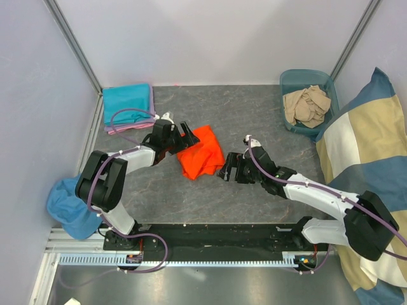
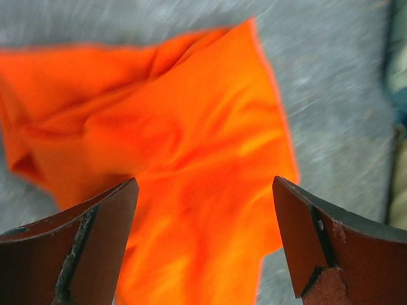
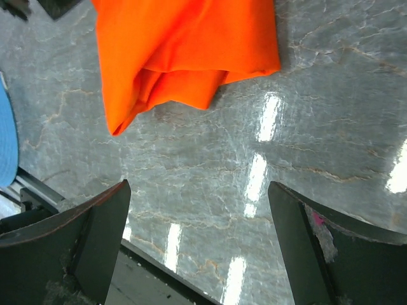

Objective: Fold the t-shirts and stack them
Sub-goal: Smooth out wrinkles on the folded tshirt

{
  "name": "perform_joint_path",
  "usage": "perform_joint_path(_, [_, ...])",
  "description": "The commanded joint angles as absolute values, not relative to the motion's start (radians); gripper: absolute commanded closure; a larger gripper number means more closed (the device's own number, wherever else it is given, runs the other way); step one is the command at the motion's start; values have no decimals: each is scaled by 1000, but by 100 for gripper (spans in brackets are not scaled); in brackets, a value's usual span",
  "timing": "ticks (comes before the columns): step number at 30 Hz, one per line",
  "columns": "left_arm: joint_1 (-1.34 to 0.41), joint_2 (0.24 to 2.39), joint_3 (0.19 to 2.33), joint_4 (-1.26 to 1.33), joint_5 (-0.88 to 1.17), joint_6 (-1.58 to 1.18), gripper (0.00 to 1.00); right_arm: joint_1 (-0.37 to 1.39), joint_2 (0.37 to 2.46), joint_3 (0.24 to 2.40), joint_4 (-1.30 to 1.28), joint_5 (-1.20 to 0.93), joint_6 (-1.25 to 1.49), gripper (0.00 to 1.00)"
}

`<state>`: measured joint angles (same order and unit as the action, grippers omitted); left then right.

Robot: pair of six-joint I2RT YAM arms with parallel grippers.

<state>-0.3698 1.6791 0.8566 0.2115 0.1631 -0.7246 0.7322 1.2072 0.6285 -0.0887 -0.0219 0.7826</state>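
Note:
A bright orange t-shirt (image 1: 201, 153) lies loosely folded and rumpled in the middle of the table. My left gripper (image 1: 184, 138) hovers at its left edge, jaws open wide; in the left wrist view the orange cloth (image 2: 191, 127) fills the space under and beyond the open gripper (image 2: 205, 184), and nothing is pinched. My right gripper (image 1: 225, 170) is just right of the shirt, open over bare table (image 3: 198, 187), with the shirt's edge (image 3: 184, 44) ahead of it. A teal t-shirt (image 1: 128, 103) lies folded on a pink one (image 1: 119, 131) at the back left. A beige t-shirt (image 1: 307, 105) sits crumpled in a bin.
The teal bin (image 1: 287, 81) stands at the back right. A big blue-and-beige cushion (image 1: 365, 159) leans along the right side. A blue cloth (image 1: 65, 204) hangs off the left edge by the left arm's base. Walls close in the back and left.

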Motion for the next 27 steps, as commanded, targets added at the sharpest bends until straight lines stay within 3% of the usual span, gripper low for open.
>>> perform_joint_path(1, [-367,1690,810,279,161,-730,6,742,1272,655,-9,-6,816,2])
perform_joint_path(6, [-367,1698,801,241,123,-727,7,750,1310,660,40,-6,833,2])
perform_joint_path(13, [-368,1707,775,201,91,-738,7,758,1368,592,299,-6,931,2])
perform_joint_path(27, [-368,1686,739,199,97,-736,7,778,1525,609,462,41,977,32])
